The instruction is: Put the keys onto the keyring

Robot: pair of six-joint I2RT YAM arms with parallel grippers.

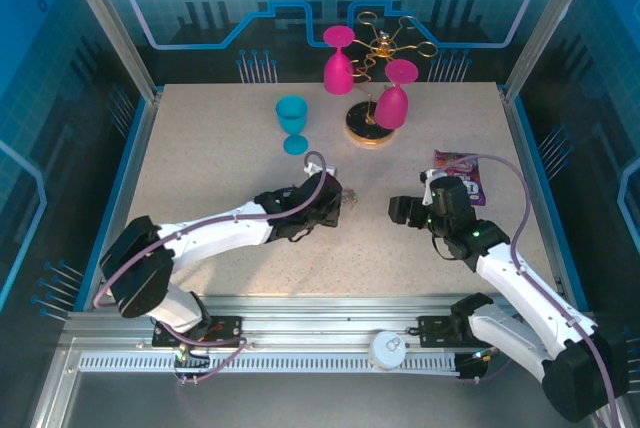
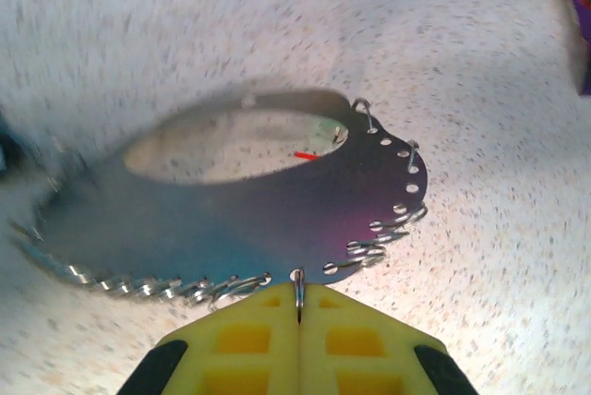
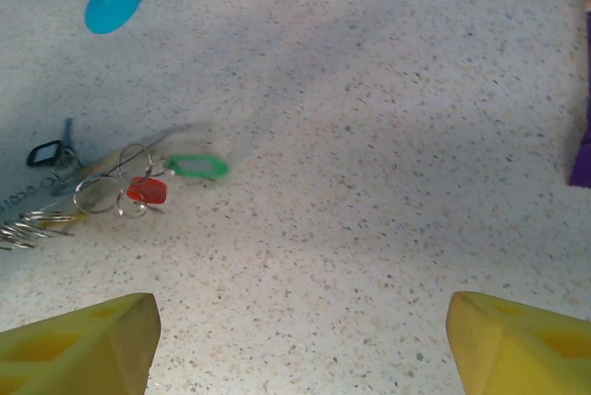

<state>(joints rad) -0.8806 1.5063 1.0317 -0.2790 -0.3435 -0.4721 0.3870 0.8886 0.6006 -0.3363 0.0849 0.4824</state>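
My left gripper is shut on a small silvery link at the rim of the keyring, a flat dark metal ring with holes and small split rings along its edge, held well above the table. Something red shows through its opening. From above, the left gripper sits at the table's middle with the keys at its tip. The right wrist view has the green key, red key and black key lying with silvery rings at the left. My right gripper is open over bare table, right of them.
A blue goblet stands behind the left gripper. Two pink goblets hang on a gold wire rack at the back. A purple packet lies just behind the right gripper.
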